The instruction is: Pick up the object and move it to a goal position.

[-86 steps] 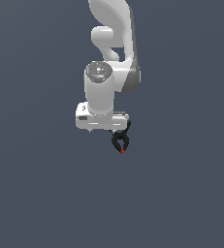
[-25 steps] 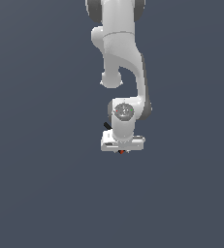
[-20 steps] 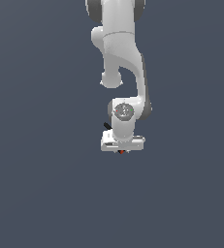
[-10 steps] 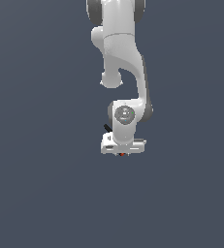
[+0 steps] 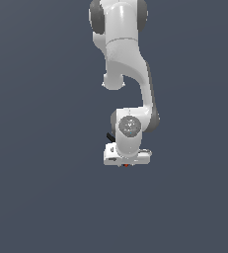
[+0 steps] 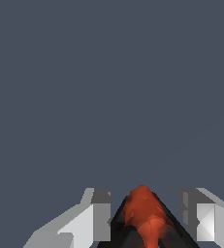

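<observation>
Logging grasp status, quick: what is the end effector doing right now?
End effector: closed on the object, its red tip showing between the fingers.

A plain, flat, dark blue-grey backdrop [image 5: 41, 148] fills both views.

The exterior view stands well back, showing the lower part of the white arm [image 5: 128, 74] hanging down the frame's centre against plain dark grey, while the wrist view looks close past the gripper [image 6: 145, 218] at that same grey, sharing only the fingertips and red tip [image 6: 142, 208].
</observation>
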Robot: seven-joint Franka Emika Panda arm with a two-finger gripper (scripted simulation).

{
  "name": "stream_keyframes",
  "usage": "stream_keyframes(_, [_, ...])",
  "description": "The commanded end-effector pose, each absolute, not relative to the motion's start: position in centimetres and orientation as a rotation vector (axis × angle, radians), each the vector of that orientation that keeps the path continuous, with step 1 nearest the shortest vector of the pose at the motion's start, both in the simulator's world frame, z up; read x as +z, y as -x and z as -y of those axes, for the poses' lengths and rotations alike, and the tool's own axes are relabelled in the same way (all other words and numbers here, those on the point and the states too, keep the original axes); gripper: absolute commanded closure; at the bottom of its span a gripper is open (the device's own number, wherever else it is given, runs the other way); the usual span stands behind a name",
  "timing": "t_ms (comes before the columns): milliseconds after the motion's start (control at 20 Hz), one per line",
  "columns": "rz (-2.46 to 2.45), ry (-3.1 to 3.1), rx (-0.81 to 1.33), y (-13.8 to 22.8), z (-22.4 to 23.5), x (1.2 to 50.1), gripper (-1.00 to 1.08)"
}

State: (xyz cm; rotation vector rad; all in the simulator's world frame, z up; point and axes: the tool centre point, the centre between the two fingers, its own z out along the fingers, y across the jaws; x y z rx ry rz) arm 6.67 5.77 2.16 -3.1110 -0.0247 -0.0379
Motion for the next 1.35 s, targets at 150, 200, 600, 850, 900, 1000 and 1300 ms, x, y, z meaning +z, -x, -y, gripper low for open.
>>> stream_keyframes(150, [0.024,3.111,-0.043,-9.5,-6.0,2.6,1.08])
stream_keyframes(200, [0.024,3.111,-0.043,-9.9,-6.1,2.7,1.08])
stream_keyframes(600, [0.024,3.111,-0.043,-12.9,-6.4,3.0,1.08])
stream_keyframes(850, [0.024,3.111,-0.042,-14.0,-6.5,3.1,1.08])
stream_keyframes(900, [0.024,3.111,-0.042,-14.1,-6.5,3.1,1.08])
stream_keyframes(1000, [0.024,3.111,-0.042,-14.3,-6.5,3.1,1.08])
stream_keyframes(1300, [0.024,3.111,-0.042,-14.6,-6.6,3.2,1.08])
